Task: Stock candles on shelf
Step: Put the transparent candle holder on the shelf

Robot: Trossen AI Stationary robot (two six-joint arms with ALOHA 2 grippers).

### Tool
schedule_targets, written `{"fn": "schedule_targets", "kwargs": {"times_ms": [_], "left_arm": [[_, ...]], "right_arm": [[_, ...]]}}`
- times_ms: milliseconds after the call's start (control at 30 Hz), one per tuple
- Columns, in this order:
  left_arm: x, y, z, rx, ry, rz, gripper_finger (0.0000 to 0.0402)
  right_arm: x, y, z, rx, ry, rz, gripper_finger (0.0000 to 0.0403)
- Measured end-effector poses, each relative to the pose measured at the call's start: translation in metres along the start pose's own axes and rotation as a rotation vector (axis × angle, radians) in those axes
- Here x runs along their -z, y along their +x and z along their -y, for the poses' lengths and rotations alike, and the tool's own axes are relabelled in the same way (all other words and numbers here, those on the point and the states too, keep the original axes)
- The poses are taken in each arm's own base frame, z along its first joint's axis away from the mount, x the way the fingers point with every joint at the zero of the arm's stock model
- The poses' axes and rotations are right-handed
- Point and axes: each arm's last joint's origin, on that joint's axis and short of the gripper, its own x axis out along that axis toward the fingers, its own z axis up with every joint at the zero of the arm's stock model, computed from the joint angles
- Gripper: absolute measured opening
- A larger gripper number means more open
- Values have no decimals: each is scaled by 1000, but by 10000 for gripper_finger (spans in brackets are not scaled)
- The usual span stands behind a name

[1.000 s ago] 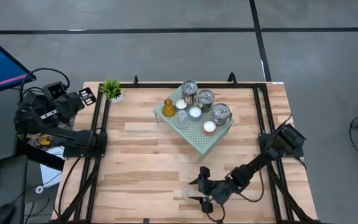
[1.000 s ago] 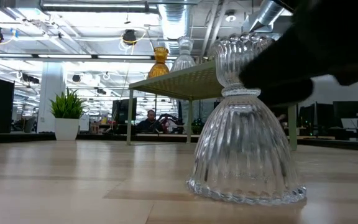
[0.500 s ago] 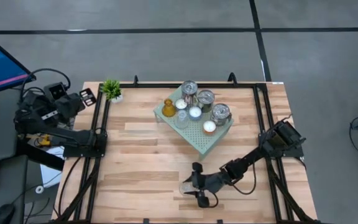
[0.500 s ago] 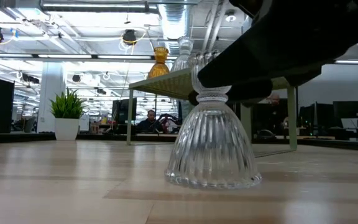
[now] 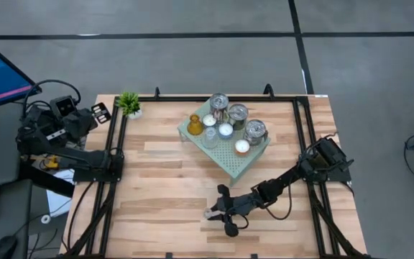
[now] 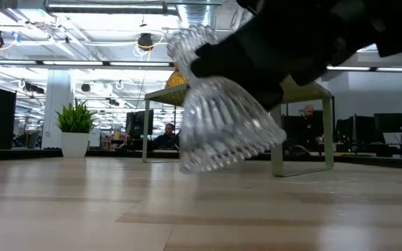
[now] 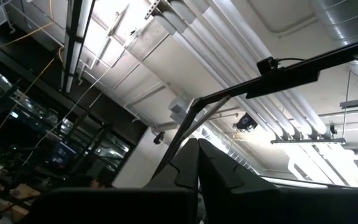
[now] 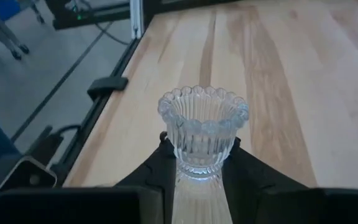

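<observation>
The right gripper (image 5: 220, 214), clamped on a ribbed clear glass candle holder (image 6: 218, 115), sits near of the mint-green perforated metal shelf (image 5: 230, 162); the holder's axis is tilted.

Count of things, high view, clock directions taken from table centre:

- Silver tins: three, on shelf (image 5: 230, 162) at 1 o'clock: (image 5: 219, 102), (image 5: 238, 113), (image 5: 255, 130).
- White tealights: about three on shelf: (image 5: 209, 120), (image 5: 226, 130), (image 5: 242, 147).
- Amber glass holder (image 5: 195, 126): one, on shelf.
- Clear glass holders: two; one on shelf (image 5: 210, 138), one ribbed, tilted, off table at 6 o'clock (image 6: 218, 115).
- Shelf: one.
- Green potted plant (image 5: 129, 103): one, at 10 o'clock.
- Arms: two, one gripper each.
</observation>
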Motion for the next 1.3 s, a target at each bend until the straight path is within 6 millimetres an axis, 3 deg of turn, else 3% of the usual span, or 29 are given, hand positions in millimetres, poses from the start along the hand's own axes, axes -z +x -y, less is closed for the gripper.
{"fn": "schedule_targets", "kwargs": {"times_ms": [133,267,500,700,1033,1300], "left_arm": [[0,0,0,0,0,0,8],[0,0,0,0,0,0,4],[0,0,0,-1,0,1,9],[3,2,-2,-12,9,-14,4],[17,14,-10,-30,5,-87,5],[20,18,-13,-40,2,-100,6]], "right_arm": [[-22,-3,-6,16,9,80,86],[-52,-24,-15,101,-24,203,86],[-94,-79,-17,449,-49,335,86],[-108,-115,-10,771,-53,369,86],[-112,-116,23,898,-29,328,86],[-108,-109,25,887,-5,316,86]]}}
